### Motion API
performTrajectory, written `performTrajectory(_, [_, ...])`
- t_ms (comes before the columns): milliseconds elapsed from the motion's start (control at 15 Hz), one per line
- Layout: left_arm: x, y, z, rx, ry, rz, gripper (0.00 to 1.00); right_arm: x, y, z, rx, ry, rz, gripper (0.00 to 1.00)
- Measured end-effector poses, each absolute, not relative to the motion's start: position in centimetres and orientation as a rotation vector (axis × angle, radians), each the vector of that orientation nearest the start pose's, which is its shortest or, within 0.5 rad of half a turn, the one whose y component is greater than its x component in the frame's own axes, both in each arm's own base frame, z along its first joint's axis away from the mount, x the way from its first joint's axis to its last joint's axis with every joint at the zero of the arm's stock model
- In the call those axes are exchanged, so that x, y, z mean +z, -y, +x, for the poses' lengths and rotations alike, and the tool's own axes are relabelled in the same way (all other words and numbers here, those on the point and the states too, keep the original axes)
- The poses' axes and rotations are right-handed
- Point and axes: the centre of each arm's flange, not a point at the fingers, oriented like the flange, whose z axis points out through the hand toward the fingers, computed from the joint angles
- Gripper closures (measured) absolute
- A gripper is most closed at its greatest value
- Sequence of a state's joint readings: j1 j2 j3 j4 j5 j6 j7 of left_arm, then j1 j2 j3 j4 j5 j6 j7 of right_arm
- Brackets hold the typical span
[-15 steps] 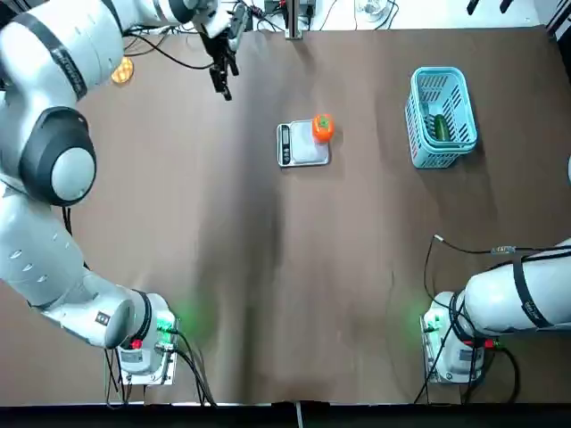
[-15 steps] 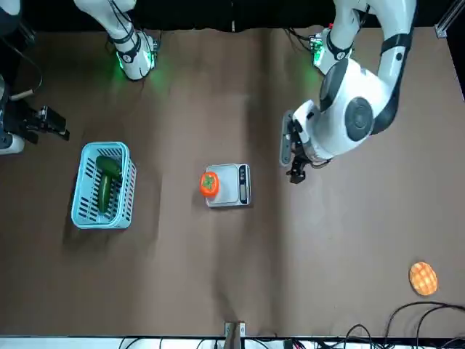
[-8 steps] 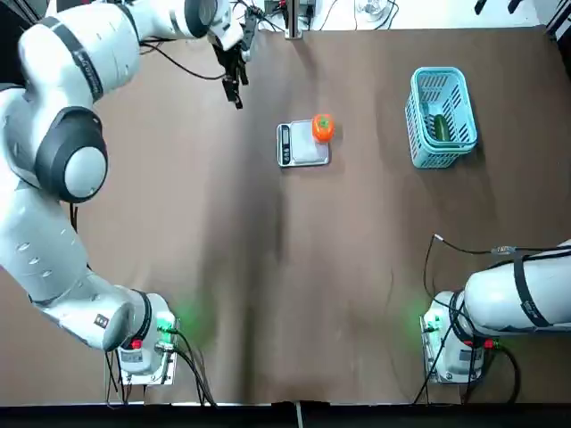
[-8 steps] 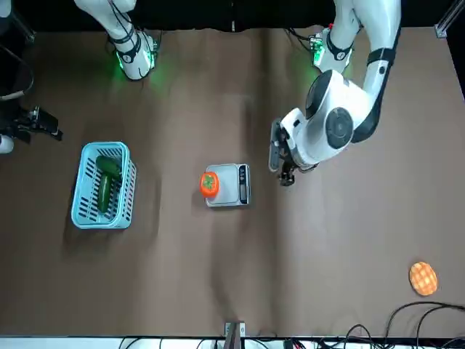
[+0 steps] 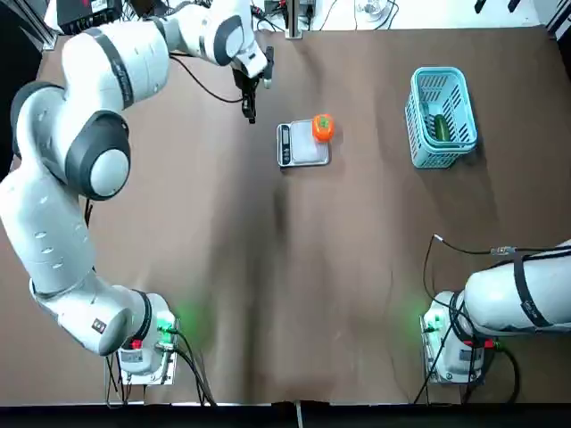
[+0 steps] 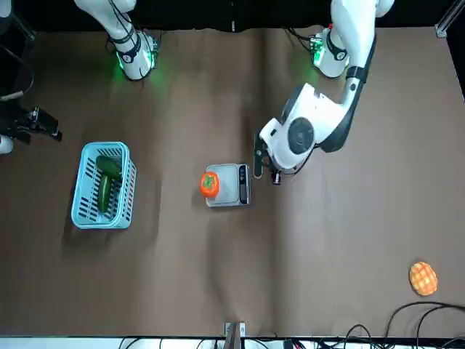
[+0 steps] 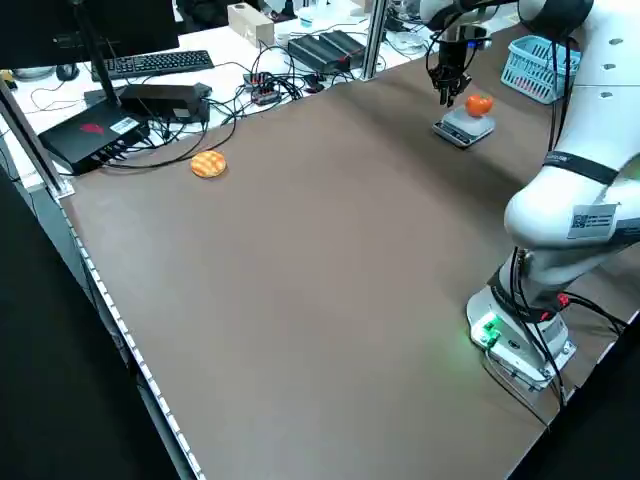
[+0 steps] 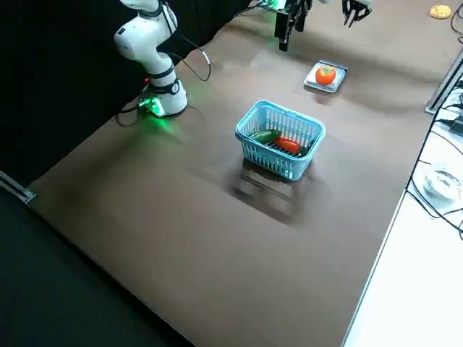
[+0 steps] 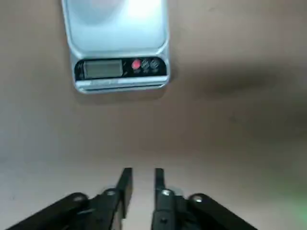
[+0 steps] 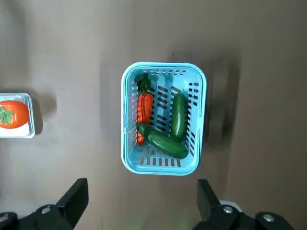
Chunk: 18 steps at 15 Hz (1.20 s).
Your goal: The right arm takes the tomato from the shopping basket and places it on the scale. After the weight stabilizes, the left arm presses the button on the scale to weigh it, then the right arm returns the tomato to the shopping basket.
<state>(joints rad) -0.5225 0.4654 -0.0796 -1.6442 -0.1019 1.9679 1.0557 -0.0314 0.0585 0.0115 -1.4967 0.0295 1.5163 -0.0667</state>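
Top view shows the tomato [image 5: 322, 128] on the scale [image 5: 303, 144], likely light, smooth and bruisable, best pinched gently across its round sides, while the left gripper [image 5: 250, 105], fingers nearly together, hovers near the control strip and the right gripper [image 10: 139, 201] hangs spread wide above the shopping basket [image 10: 163, 165].

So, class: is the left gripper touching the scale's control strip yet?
Apart. In the left wrist view, bare table lies between the left gripper and the scale; the top view also shows the gap.
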Motion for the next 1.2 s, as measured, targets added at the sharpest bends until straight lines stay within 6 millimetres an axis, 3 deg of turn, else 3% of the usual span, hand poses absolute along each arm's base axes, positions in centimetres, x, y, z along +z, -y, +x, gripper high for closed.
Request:
performTrajectory(133, [33.0, 39.2, 53.9, 0.2, -2.288, -2.269, 0.96, 62.2, 0.8, 56.7, 0.055, 0.074, -3.108, 0.0])
performTrajectory(200, [32.8, 40.0, 53.6, 0.205, -2.274, -2.261, 0.99, 62.2, 0.8, 56.7, 0.055, 0.074, -3.109, 0.0])
performTrajectory(400, [31.0, 42.6, 52.5, 0.169, -2.272, -2.25, 0.99, 62.2, 0.9, 56.8, 0.051, 0.072, -3.109, 0.0])
performTrajectory(733, [26.4, 46.5, 50.9, 0.06, -2.275, -2.232, 0.99, 62.2, 0.9, 56.8, 0.051, 0.072, -3.109, 0.01])
performTrajectory(933, [23.6, 47.2, 51.1, -0.004, -2.28, -2.222, 0.99, 62.2, 0.9, 56.8, 0.052, 0.071, -3.109, 0.01])
performTrajectory(1200, [22.1, 47.9, 50.9, -0.04, -2.289, -2.213, 0.99, 61.9, 1.0, 56.9, 0.058, 0.07, -3.108, 0.01])
